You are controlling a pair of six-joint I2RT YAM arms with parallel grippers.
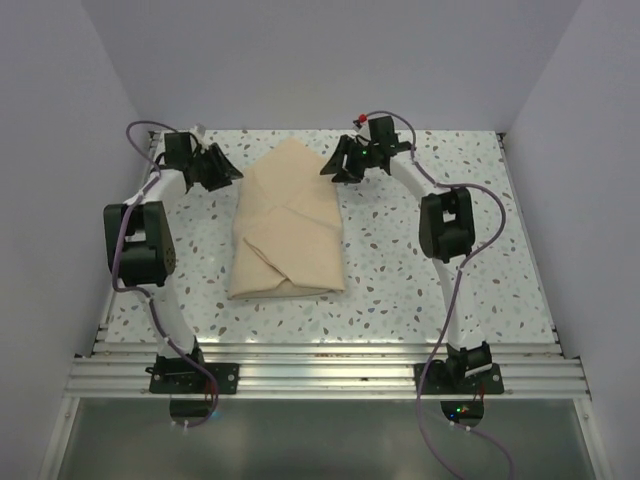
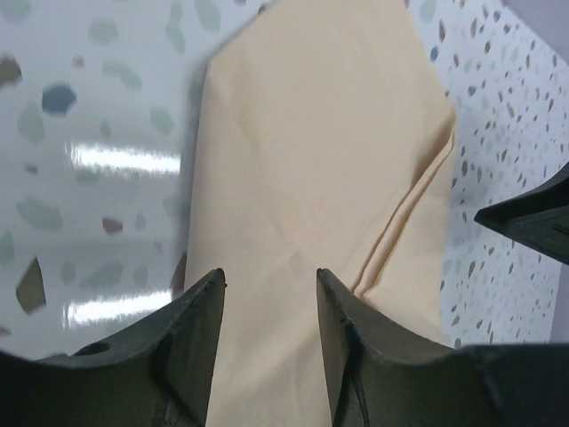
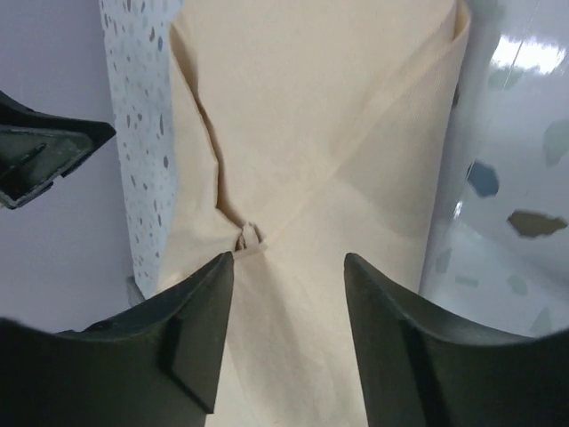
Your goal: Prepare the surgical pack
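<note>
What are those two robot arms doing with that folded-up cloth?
Two robot arms are wrapping up a tan cloth bundle that lies folded like an envelope on the speckled table. The left gripper and the right gripper are at the bundle's far end, one on each side. Both have their jaws apart and hold nothing. The cloth is folded shut, so you can't see what's inside.

Speckled tabletop (image 1: pixel 420 270); pale walls (image 1: pixel 300 60); aluminium rails (image 1: pixel 320 365) along near edge.
</note>
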